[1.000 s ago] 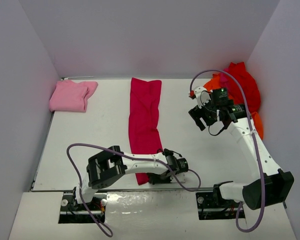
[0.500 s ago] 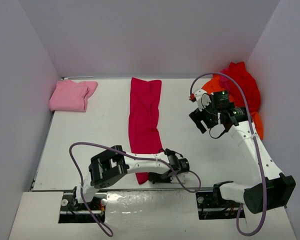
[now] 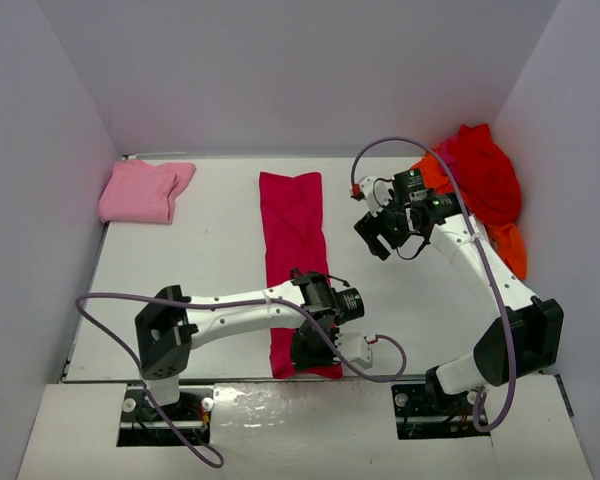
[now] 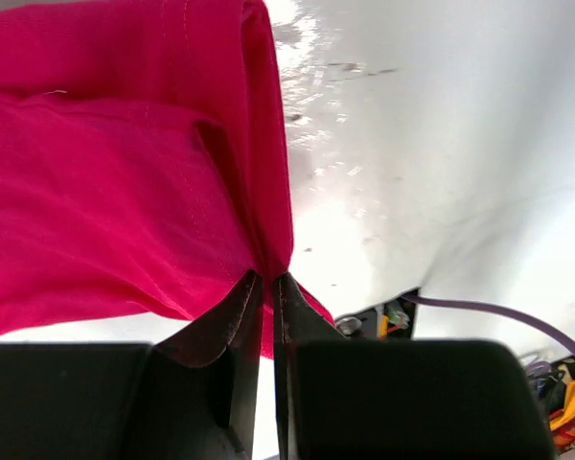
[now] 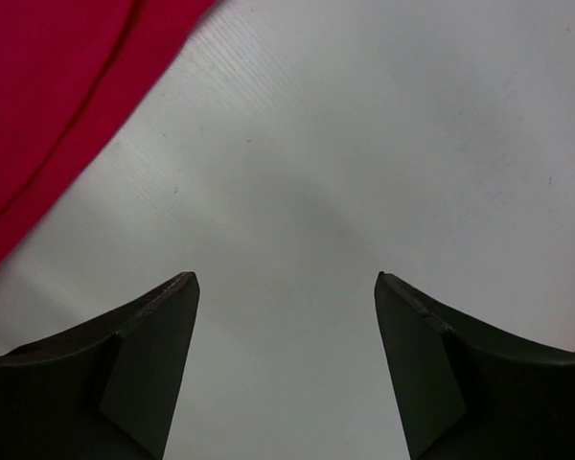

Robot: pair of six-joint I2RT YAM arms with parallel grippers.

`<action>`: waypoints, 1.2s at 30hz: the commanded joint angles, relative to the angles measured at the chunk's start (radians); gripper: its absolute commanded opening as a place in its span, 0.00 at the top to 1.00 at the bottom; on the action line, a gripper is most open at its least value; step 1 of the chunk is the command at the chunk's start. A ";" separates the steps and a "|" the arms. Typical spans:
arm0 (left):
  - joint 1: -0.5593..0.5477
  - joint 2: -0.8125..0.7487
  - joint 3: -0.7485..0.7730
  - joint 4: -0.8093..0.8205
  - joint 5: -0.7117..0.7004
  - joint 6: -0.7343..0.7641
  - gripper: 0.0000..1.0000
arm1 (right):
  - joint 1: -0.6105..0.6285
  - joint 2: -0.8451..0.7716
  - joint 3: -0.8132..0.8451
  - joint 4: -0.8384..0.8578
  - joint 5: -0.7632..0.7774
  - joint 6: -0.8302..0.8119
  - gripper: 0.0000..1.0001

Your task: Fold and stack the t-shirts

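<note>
The crimson-magenta t-shirt (image 3: 292,235) lies as a long narrow strip down the middle of the table. My left gripper (image 3: 306,352) is shut on its near end; in the left wrist view the fingertips (image 4: 266,278) pinch a fold of the cloth (image 4: 105,163). My right gripper (image 3: 373,235) hangs open and empty over bare table just right of the strip; its wrist view (image 5: 286,278) shows the shirt's edge (image 5: 48,86) at upper left. The light pink t-shirt (image 3: 142,190) lies folded at the far left. The red t-shirt (image 3: 485,175) and orange t-shirt (image 3: 511,250) are heaped at the far right.
White walls enclose the table on the left, back and right. The right arm's purple cable (image 3: 410,145) loops above its wrist. The left arm's cable (image 3: 110,300) trails over the near left of the table (image 3: 190,260).
My left arm has swung its elbow left and turned its wrist, dragging the strip's near end slightly nearer. My right gripper has moved left toward the strip, still open.
</note>
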 commanded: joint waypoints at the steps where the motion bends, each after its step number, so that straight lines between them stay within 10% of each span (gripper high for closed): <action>1: 0.019 -0.085 0.074 -0.128 0.165 0.082 1.00 | 0.008 0.025 0.042 0.008 0.013 0.021 0.29; 14: 0.318 -0.040 0.313 -0.130 -0.093 0.229 1.00 | 0.010 0.010 0.026 0.006 0.009 0.027 0.29; 36: 0.553 0.333 0.730 -0.139 -0.106 0.421 1.00 | 0.006 -0.009 0.005 0.013 0.023 0.028 0.30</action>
